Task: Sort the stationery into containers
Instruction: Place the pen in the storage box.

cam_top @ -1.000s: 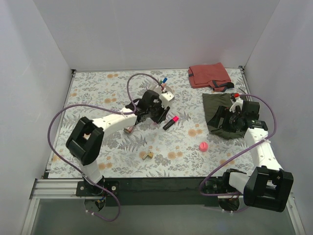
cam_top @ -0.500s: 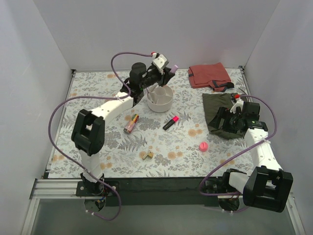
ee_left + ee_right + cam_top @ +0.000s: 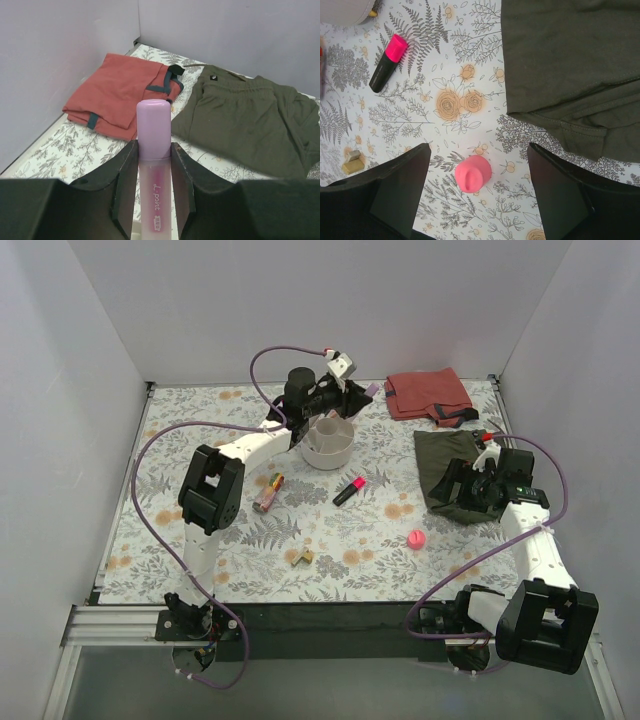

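My left gripper [image 3: 357,392] is shut on the lilac tube [image 3: 371,390] and holds it in the air, just beyond and above the round white bowl [image 3: 328,444]. In the left wrist view the tube [image 3: 153,127] stands upright between the jaws of the gripper [image 3: 153,165]. My right gripper [image 3: 470,485] hangs open over the olive-green cloth, with the pink ball [image 3: 473,173] on the table to the front left of it. The black-pink highlighter [image 3: 349,490], the pink-orange patterned tube [image 3: 268,493] and the tan bits [image 3: 300,557] lie on the floral table.
A folded red cloth [image 3: 428,395] lies at the back right, and an olive-green cloth [image 3: 450,465] lies in front of it, under my right arm. White walls close off the back and sides. A purple cable [image 3: 150,455] loops over the left of the table.
My left arm has risen from low near the bowl and swung to the back with the lilac tube, then shifted a little right. The right arm has not moved.
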Available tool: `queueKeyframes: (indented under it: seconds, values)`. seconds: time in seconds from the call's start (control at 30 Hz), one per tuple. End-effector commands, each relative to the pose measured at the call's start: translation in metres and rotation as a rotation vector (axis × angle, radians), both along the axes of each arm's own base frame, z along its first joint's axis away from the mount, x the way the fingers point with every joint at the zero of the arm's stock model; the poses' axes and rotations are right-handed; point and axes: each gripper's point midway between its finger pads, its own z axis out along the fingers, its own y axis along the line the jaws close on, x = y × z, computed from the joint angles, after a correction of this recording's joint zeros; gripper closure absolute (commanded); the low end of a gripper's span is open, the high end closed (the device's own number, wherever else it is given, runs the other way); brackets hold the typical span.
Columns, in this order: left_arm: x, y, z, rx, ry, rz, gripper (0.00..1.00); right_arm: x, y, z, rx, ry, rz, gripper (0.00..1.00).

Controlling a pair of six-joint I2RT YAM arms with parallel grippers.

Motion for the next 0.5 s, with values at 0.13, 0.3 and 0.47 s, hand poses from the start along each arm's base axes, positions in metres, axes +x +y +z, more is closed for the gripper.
queueKeyframes:
  seconds: [0.13,0.3,0.47]
  values:
    - [-0.003,-0.002,0.014,-0.039,-0.034,-0.023,0.94,0.005,-0.006,0.002,-0.019,-0.015,-0.003,0.13]
    - [0.005,-0.005,-0.005,-0.024,-0.032,-0.016,0.92,0.007,-0.007,0.001,-0.026,-0.007,-0.002,0.13]
    - [0.013,-0.006,-0.015,-0.014,-0.03,-0.012,0.91,0.007,-0.009,-0.001,-0.031,-0.004,-0.003,0.13]
